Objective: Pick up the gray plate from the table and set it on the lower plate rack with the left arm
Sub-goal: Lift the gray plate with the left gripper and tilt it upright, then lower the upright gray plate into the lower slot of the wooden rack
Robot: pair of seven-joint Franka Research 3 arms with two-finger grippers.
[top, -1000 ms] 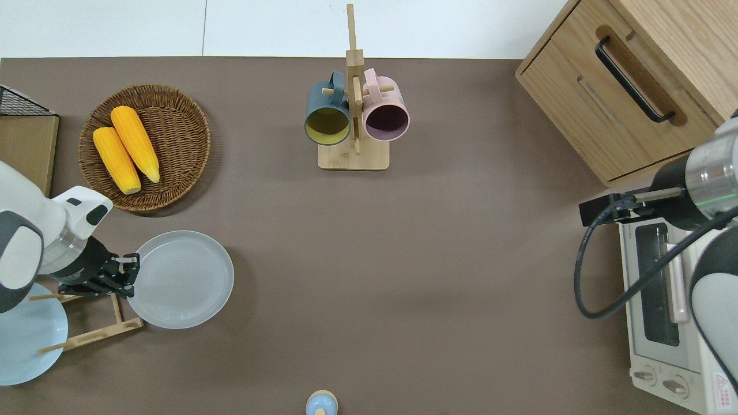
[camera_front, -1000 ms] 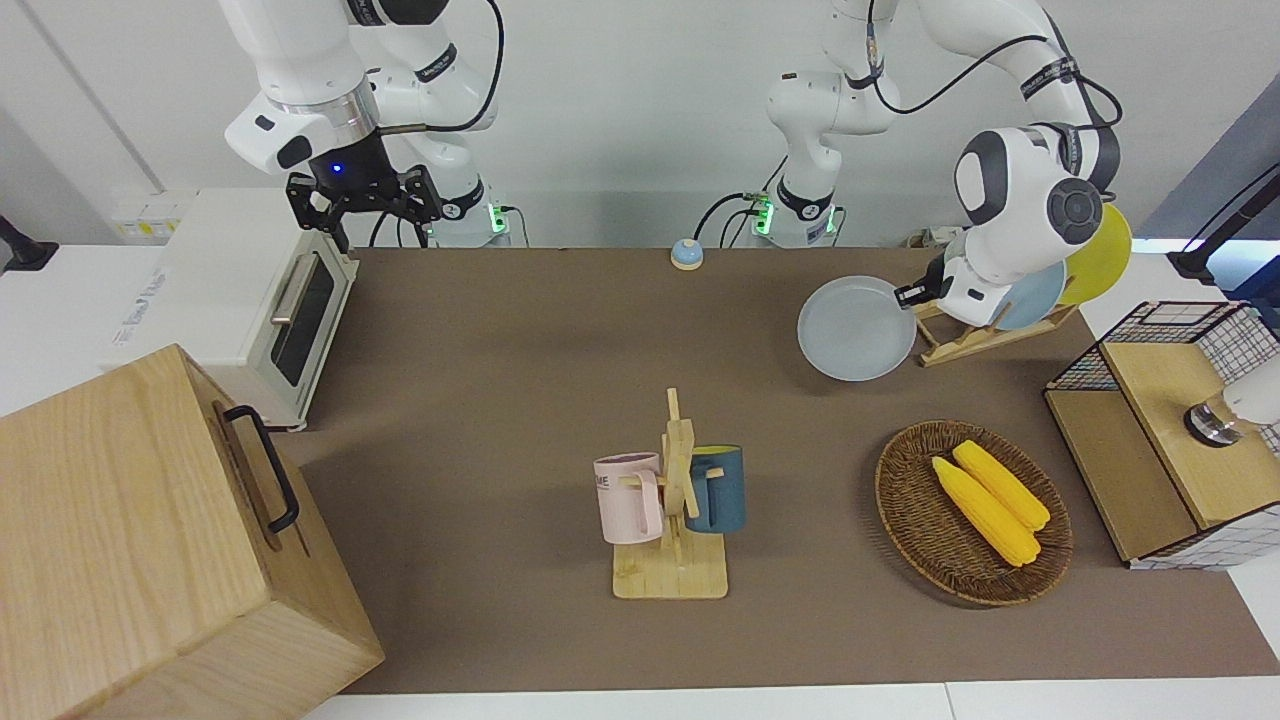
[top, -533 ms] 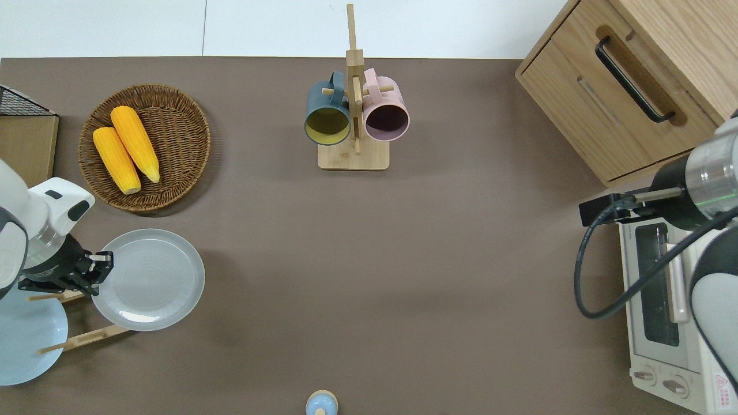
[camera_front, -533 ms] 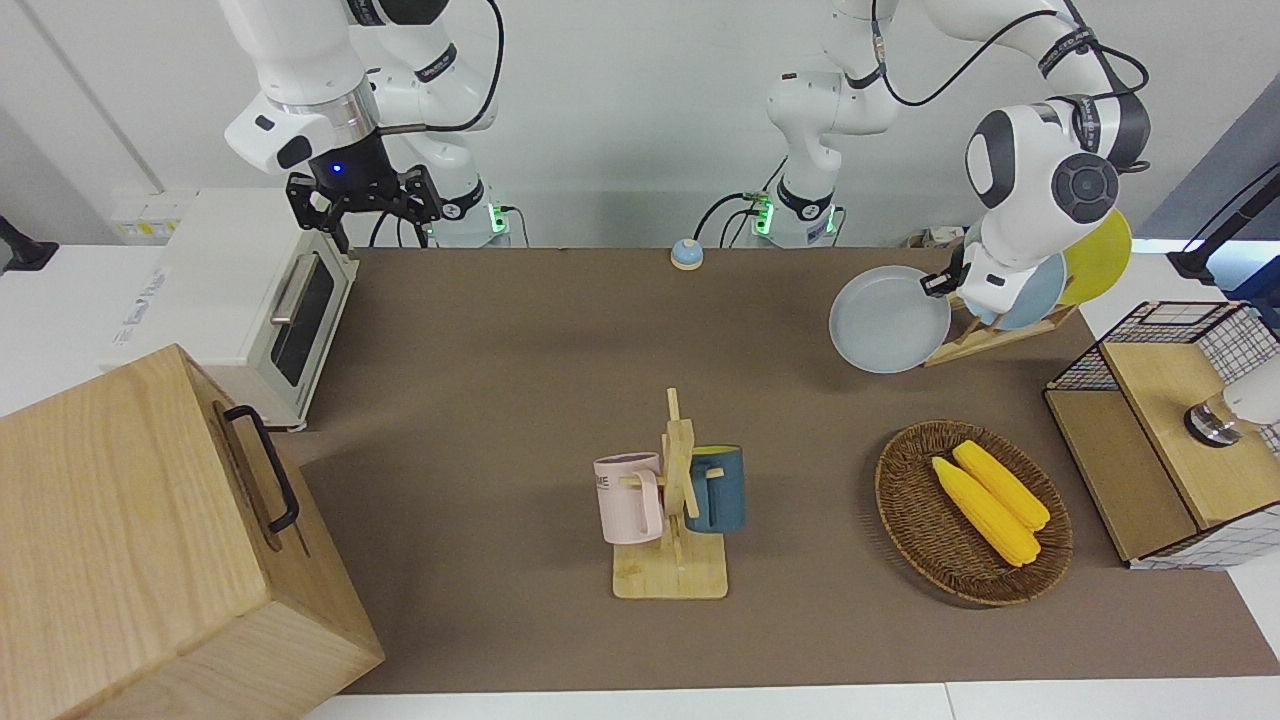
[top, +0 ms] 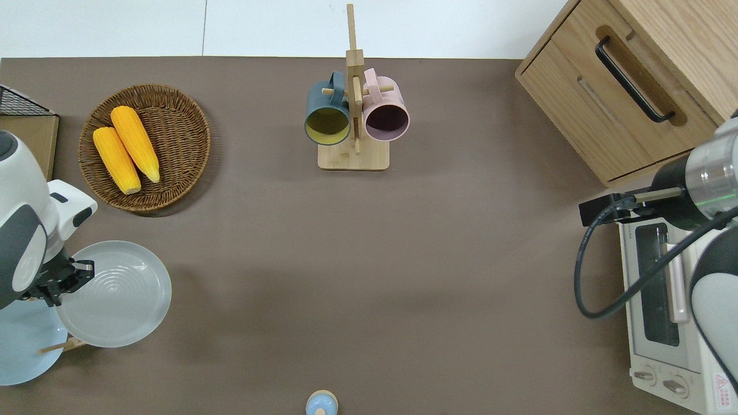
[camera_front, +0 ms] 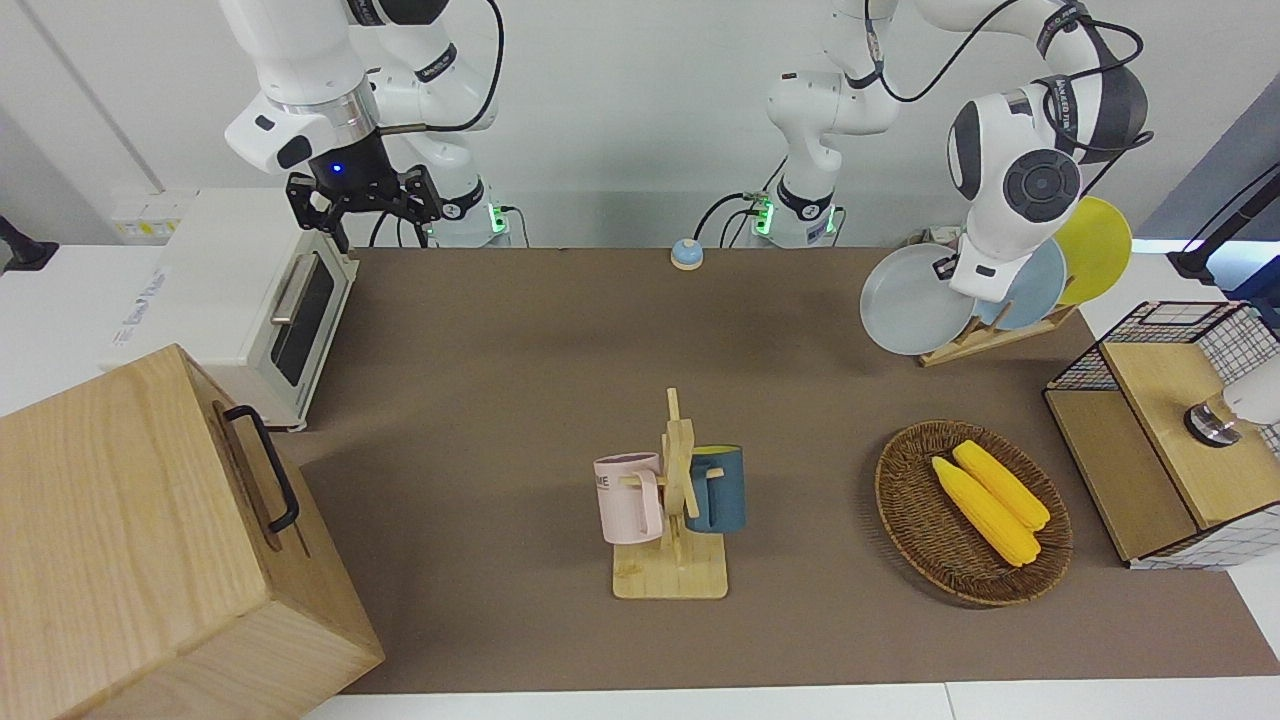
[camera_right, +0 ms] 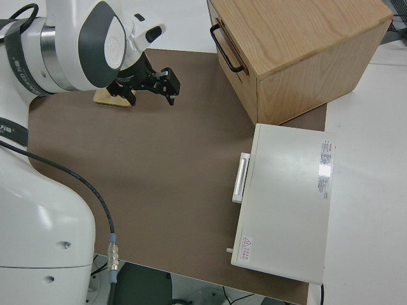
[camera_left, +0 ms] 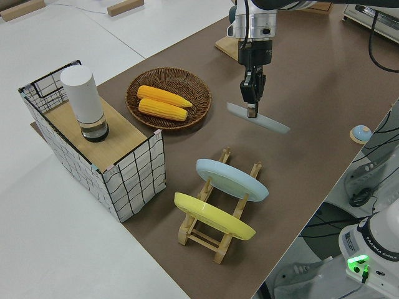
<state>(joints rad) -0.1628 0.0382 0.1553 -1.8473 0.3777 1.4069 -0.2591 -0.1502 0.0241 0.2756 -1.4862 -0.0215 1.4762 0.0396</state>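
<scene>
Gray plate [top: 115,294] carried closer over lower plate rack [camera_left: 215,233], left jaws pinching its rim

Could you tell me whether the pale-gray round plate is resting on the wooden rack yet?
Not yet: the pale-gray round plate hangs tilted in the air, pinched at its rim by the left gripper, clear of the light-wood plate rack.

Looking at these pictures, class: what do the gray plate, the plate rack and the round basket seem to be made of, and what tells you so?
Gray plate, held by the left pincer: probably glazed ceramic or melamine; smooth with a soft sheen and faint rings.
Plate rack: light unpainted wood, with pale rails and pegs.
Basket: woven wicker or rattan; brown strands are visible.
</scene>
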